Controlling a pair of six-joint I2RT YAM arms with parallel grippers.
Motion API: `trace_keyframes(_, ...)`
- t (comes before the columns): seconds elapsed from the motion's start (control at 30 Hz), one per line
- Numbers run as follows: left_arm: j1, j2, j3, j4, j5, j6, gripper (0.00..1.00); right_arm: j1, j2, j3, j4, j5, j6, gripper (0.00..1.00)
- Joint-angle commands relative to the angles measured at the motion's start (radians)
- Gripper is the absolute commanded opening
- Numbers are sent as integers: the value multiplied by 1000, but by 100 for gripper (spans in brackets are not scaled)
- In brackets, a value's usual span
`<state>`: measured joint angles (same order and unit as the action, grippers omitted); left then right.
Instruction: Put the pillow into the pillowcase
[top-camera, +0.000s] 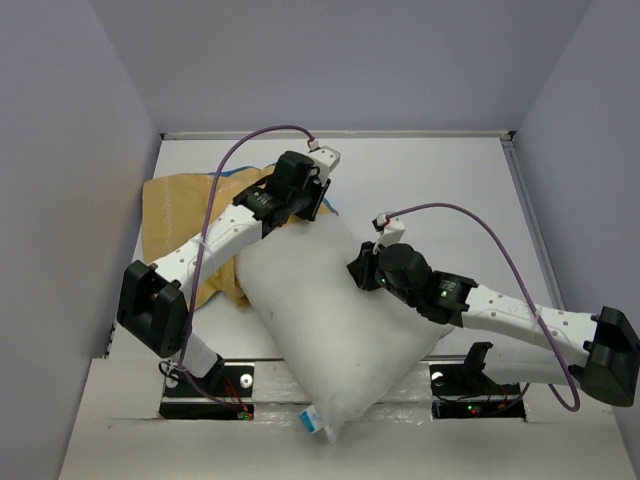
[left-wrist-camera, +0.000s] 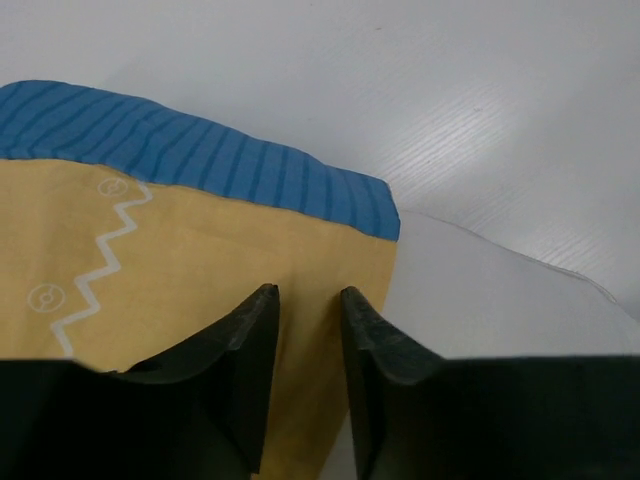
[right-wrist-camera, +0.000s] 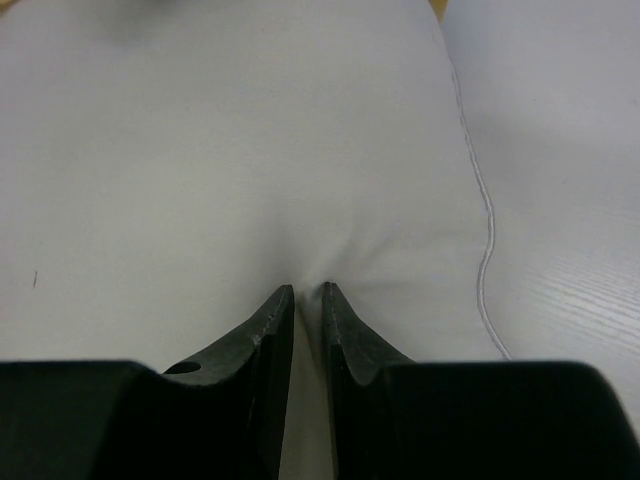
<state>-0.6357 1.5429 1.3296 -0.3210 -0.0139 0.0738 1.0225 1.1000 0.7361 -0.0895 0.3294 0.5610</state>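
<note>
The white pillow lies diagonally across the middle of the table, its near corner over the front edge. The mustard-yellow pillowcase lies crumpled at the left, partly under my left arm and touching the pillow's far left corner. My left gripper is at the pillowcase's right edge. In the left wrist view it is closed to a narrow gap on yellow cloth with a blue striped band, the pillow beside it. My right gripper pinches a pucker of the pillow between its fingertips.
A small blue and white tag sticks out at the pillow's near corner. Grey walls close the table on the left, back and right. Purple cables loop above both arms. The arm bases stand at the front edge.
</note>
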Motion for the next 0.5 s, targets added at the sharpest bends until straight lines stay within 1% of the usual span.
trace_keyframes(0.0, -7, -10, -1, 33, -24, 21, 24, 14, -25, 2, 66, -20, -10, 24)
trace_keyframes(0.03, -9, -9, 0, 36, -24, 21, 17, 14, -28, 2, 65, -15, -19, 24)
trace_keyframes(0.07, -9, -7, -1, 37, -29, 21, 13, 14, -32, 2, 65, -4, -26, 25)
trace_keyframes(0.1, -9, -7, -1, 40, -31, 21, 9, 14, -34, 3, 63, -1, -30, 27)
trace_keyframes(0.13, -10, -9, -1, 42, -29, 17, 3, 14, -35, 6, 62, 0, -48, 29)
trace_keyframes(0.17, -10, -10, 0, 45, -28, 15, 0, 14, -34, 20, 56, -3, -61, 42)
trace_keyframes(0.23, -10, -17, 0, 53, -15, 8, 0, 14, -28, 45, 43, 3, -99, 56)
trace_keyframes(0.27, -12, -20, 0, 56, 8, 3, 0, -11, -22, 58, 39, 3, -114, 68)
trace_keyframes(0.3, -12, -24, 0, 57, 9, -2, 0, -28, -19, 81, 39, -1, -127, 73)
trace_keyframes(0.33, -13, -27, 0, 60, 41, -9, 0, -50, -11, 95, 42, -12, -139, 77)
trace_keyframes(0.37, -13, -29, -1, 71, 66, -26, 0, -80, 10, 108, 43, -65, -156, 84)
trace_keyframes(0.4, -13, -32, -3, 76, 78, -34, 0, -154, 27, 118, 48, -113, -161, 86)
trace_keyframes(0.43, -15, -35, -1, 86, 90, -42, 0, -192, 46, 134, 68, -178, -162, 89)
trace_keyframes(0.47, -15, -36, 0, 91, 106, -58, 0, -223, 70, 140, 77, -299, -162, 89)
